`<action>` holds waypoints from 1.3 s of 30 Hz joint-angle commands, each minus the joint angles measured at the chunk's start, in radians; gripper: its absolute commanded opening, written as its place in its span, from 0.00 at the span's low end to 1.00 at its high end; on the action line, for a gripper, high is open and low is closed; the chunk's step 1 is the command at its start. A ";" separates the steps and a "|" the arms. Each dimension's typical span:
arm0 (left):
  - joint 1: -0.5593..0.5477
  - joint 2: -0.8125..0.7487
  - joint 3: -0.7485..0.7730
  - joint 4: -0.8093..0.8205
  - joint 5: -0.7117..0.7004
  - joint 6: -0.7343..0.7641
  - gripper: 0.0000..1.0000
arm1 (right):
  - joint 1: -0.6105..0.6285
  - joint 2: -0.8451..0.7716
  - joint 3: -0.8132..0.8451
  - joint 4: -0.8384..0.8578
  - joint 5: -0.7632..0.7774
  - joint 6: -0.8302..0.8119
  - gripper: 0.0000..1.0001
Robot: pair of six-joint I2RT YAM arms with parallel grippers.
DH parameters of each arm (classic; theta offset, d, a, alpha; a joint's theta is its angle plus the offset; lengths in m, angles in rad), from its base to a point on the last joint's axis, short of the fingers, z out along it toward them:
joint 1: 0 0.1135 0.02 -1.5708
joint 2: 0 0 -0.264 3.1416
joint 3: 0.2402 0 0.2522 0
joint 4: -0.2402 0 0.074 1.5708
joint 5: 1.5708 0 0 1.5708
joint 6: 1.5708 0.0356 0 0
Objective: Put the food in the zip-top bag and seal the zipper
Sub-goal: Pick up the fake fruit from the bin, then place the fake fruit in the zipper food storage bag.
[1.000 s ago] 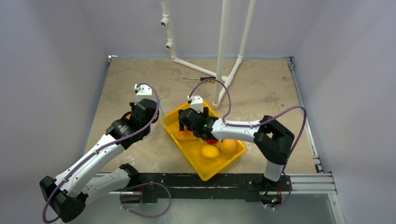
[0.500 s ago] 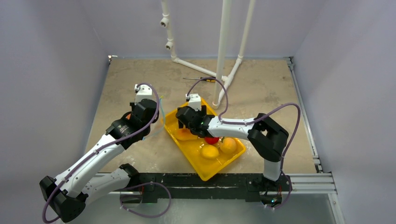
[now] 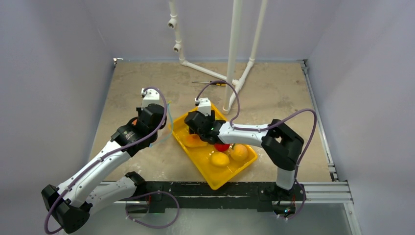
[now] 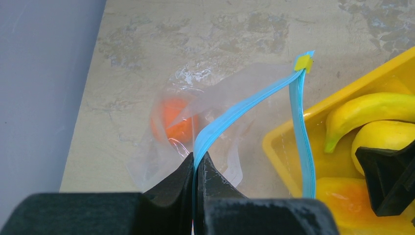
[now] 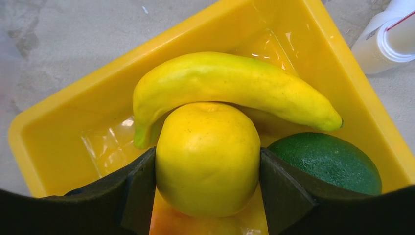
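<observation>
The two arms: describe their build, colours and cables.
Both the left arm and the right arm have white tubular links between chunky black joint housings. A purple-grey cable loops loosely along each. Each wrist carries a white block, and the fingers are matte black wedges. A green light glows on the right arm.

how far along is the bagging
Done: one orange fruit sits inside the bag. In hand: left gripper pinches the zipper; right gripper clasps a yellow apple in the tray. Left: banana, avocado, other fruit, then sealing.
</observation>
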 commanded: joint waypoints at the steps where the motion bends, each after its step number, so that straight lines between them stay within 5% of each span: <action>1: -0.006 -0.006 -0.003 0.031 0.001 0.009 0.00 | -0.001 -0.107 0.048 0.002 0.058 0.001 0.45; 18: -0.005 -0.009 -0.004 0.033 0.001 0.009 0.00 | 0.004 -0.330 0.041 0.208 -0.212 -0.118 0.41; 39: -0.005 -0.009 -0.004 0.034 0.003 0.008 0.00 | 0.051 -0.169 0.130 0.357 -0.447 -0.136 0.43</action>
